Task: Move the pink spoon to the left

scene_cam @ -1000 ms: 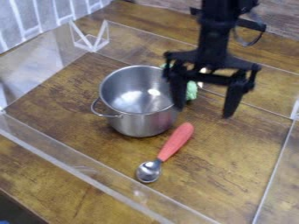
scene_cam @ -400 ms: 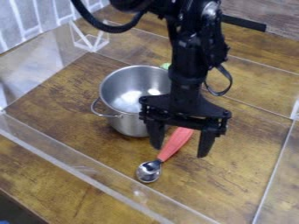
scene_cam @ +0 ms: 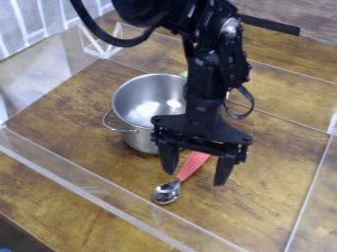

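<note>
The pink spoon (scene_cam: 192,165) lies on the wooden table in front of the pot, its salmon handle running up to the right and its shiny metal bowl (scene_cam: 166,192) at the lower left. My gripper (scene_cam: 194,167) hangs straight down over the handle, open. One finger (scene_cam: 168,161) stands left of the handle and the other (scene_cam: 220,167) right of it, so they straddle the handle. The upper end of the handle is hidden behind the gripper.
A steel pot (scene_cam: 148,112) stands just behind and left of the spoon, close to my left finger. Clear plastic walls (scene_cam: 79,182) fence the table at the front and left. A small clear plastic stand (scene_cam: 101,41) sits at the back left.
The gripper has come down and towards the front left, from beside the pot's right rim to over the spoon handle. It stays open. The spoon has not moved.
</note>
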Robot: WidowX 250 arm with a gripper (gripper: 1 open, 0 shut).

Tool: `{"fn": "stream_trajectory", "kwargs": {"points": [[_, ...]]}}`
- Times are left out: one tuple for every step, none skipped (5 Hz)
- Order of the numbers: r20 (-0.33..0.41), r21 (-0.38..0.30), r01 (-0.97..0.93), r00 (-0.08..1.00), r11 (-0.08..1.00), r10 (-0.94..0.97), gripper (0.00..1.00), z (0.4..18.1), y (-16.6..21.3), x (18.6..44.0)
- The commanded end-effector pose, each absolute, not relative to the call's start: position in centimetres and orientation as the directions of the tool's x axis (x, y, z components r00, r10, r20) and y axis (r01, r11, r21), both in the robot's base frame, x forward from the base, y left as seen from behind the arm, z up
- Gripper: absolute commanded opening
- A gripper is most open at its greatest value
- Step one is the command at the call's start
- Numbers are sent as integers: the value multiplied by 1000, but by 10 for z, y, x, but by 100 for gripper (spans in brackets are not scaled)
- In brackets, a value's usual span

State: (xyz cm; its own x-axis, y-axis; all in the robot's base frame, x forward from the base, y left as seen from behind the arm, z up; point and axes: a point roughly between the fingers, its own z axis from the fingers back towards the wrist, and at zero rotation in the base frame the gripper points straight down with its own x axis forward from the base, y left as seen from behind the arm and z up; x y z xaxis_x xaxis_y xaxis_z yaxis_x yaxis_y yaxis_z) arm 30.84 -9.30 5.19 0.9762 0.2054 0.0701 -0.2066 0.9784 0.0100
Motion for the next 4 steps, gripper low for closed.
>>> {"fn": "stream_trajectory", "kwargs": {"points": [[101, 5, -215, 972, 977, 214, 100, 61, -86, 313], [93, 19, -208, 974, 978, 206, 100, 60, -83, 311], [88, 29, -157, 984, 987, 154, 0, 53, -79, 321], [106, 16, -133, 986, 991, 131, 0, 77, -79, 317]]}}
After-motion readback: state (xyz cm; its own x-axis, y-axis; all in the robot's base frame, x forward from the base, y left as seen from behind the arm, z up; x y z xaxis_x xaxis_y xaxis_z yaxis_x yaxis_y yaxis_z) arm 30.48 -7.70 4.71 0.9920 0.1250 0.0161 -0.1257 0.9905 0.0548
